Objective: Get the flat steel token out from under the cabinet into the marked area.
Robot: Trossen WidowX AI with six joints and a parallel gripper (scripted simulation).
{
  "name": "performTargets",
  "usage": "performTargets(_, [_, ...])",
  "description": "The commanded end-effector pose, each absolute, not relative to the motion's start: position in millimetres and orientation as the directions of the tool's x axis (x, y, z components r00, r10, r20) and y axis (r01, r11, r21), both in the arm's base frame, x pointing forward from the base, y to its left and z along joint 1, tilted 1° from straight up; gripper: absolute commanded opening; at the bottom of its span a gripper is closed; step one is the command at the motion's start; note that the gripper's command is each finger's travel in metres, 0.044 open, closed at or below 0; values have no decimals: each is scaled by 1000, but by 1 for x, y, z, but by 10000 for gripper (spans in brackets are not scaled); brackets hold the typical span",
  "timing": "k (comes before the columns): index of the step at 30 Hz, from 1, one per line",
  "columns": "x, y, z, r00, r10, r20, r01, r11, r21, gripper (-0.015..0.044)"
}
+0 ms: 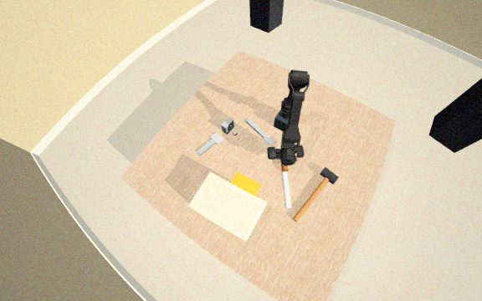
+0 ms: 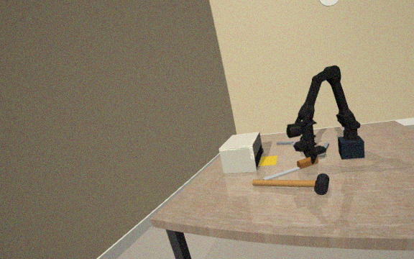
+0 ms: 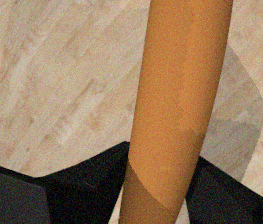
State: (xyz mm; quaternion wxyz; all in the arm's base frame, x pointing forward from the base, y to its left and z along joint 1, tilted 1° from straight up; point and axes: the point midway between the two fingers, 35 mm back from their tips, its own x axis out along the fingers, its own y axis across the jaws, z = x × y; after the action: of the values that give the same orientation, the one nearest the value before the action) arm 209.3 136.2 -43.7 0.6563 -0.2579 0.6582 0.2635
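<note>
A white cabinet [image 1: 228, 206] [image 2: 238, 155] stood on the tabletop [image 1: 333, 234] [image 2: 207, 212], its near side facing the yellow marked area [image 1: 246, 184] [image 2: 269, 160]. The token, the object of the effort, was not visible in any view, presumably beneath the cabinet, so its look could not be told. The robot's tool [image 1: 285, 160] [image 2: 313, 158] [image 3: 158, 153] was clamped on the orange handle [image 1: 284, 167] [image 2: 305, 162] [image 3: 174, 95] of a long-bladed implement, its pale flat blade [image 1: 287, 190] [image 2: 282, 173] pointing away from the arm, beside the cabinet and apart from it. Good work here likely called for a firm, unslipping grip, the blade kept low and level, turned toward the opening and drawn back slowly past the token. The nearby mallet [image 1: 311, 199] [image 2: 286, 183] lay close enough to be knocked by a wide swing.
</note>
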Motion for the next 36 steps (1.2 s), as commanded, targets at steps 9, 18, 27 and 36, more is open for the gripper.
performTargets(9, [217,128,-43,-4,8,-1000,-700,714,8,0])
performTargets(18, [222,120,-43,-3,8,-1000,-706,708,8,0])
performTargets(27, [228,113,-44,-3,7,-1000,-709,705,7,0])
performTargets(36, [232,105,-44,-2,6,-1000,-711,703,6,0])
